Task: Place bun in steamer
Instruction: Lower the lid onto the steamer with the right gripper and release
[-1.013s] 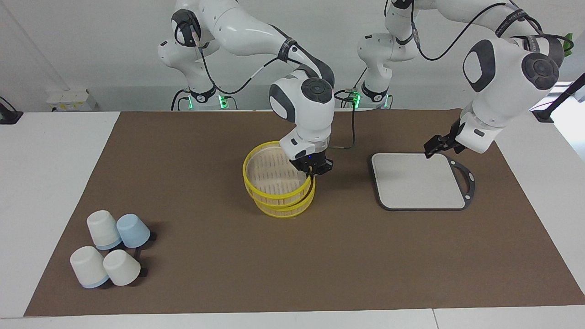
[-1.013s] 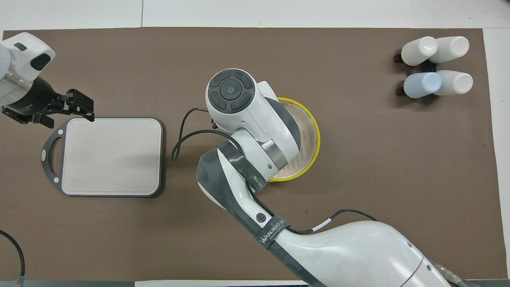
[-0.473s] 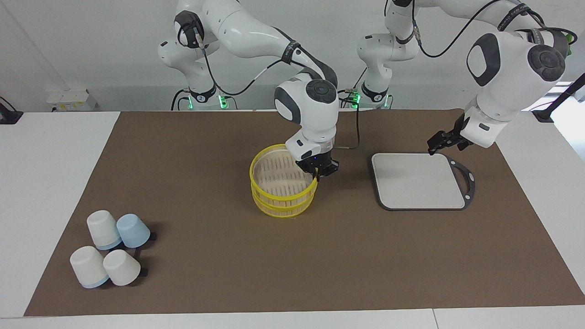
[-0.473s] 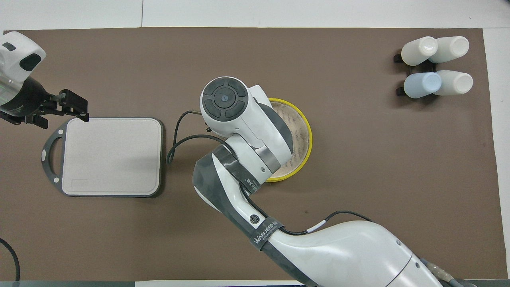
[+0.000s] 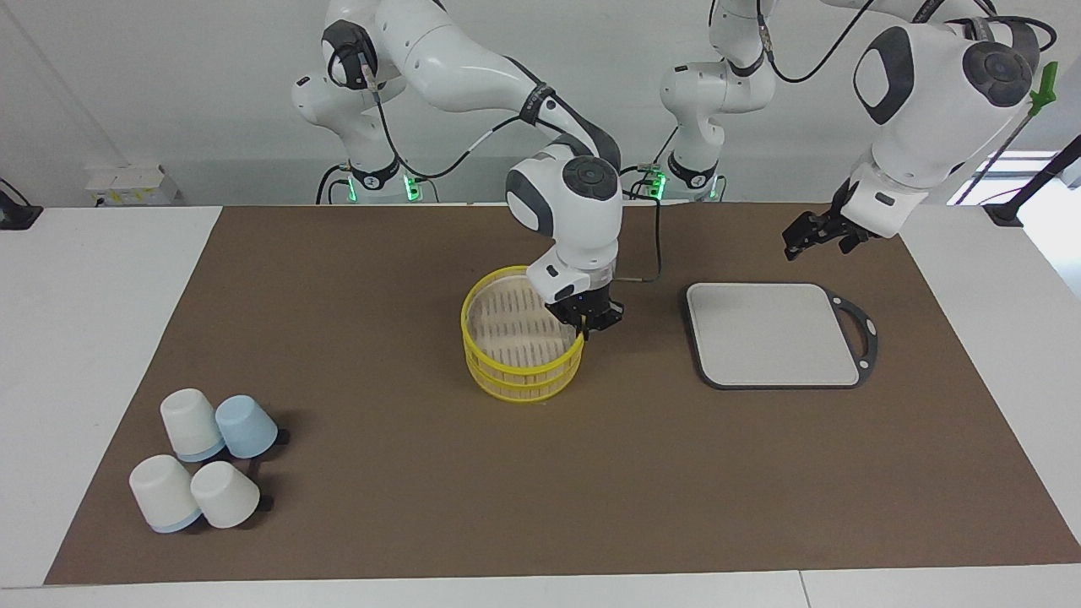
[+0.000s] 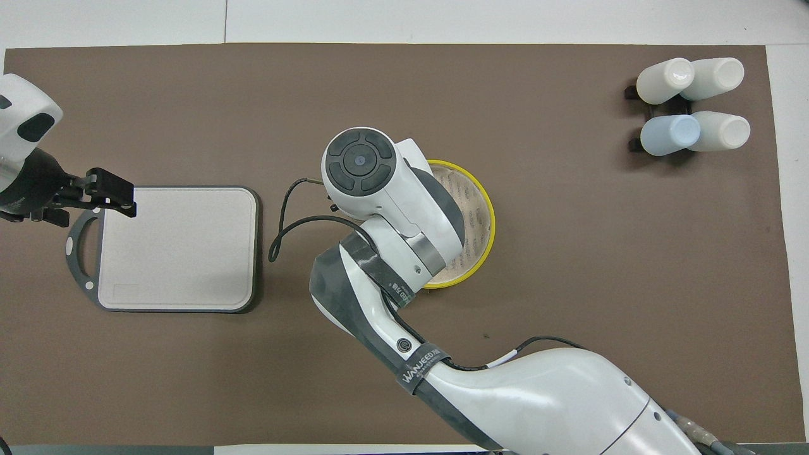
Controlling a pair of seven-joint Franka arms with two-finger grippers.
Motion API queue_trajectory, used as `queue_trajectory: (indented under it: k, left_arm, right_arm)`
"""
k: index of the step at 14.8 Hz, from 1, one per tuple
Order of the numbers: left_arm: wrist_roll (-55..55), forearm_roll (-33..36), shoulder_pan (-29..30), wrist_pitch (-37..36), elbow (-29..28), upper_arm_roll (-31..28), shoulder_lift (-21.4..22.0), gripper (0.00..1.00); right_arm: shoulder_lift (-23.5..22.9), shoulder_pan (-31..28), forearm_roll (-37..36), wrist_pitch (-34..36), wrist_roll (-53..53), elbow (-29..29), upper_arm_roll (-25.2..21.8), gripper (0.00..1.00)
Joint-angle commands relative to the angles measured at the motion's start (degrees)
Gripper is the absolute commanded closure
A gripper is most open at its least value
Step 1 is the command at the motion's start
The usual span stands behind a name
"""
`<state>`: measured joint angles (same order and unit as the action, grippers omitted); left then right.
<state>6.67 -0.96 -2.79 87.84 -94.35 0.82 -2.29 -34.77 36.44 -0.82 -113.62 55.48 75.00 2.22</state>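
Observation:
The yellow-rimmed steamer (image 5: 517,377) stands mid-table on the brown mat, its two tiers stacked straight. Only pale slats show on the visible part of its floor. My right gripper (image 5: 583,328) is shut on the steamer's upper rim, on the side toward the left arm's end. In the overhead view the right wrist covers that grip and part of the steamer (image 6: 487,212). My left gripper (image 5: 799,236) hangs open and holds nothing, in the air over the cutting board. In the overhead view the left gripper (image 6: 114,193) lies over the board's handle end. The bun is out of view.
A grey cutting board (image 5: 773,333) with a black rim lies toward the left arm's end, also the cutting board (image 6: 177,246) seen from above. Several white and pale-blue cups (image 5: 207,460) sit at the right arm's end, farther from the robots; the cups (image 6: 692,104) show overhead too.
The right gripper pulled the steamer's upper tier slightly toward the left arm's end; it now sits square on the lower. The left gripper rose and drew back a little.

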Motion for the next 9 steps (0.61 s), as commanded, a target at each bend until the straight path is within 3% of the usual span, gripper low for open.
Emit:
queue_trajectory:
  k: [1,6,9]
  left_arm:
    - [-0.87,0.96,0.6,1.63,-2.59,0.94,1.94,0.0]
    - [-4.47,0.96,1.39,1.73,-2.5,1.02,2.11,0.0]
    - [-4.39,1.05,1.39,5.32,-2.5,1.02,1.76,0.0]
  right_arm:
    - [1.37,-0.06,0.64,-1.16,0.16,2.34,0.07,1.0]
    - [1.54,0.29,0.55,-1.16,0.16,2.43,0.07,1.0]
    - [2.07,0.65,0.03,-2.12,-0.11,3.57,0.07,1.0]
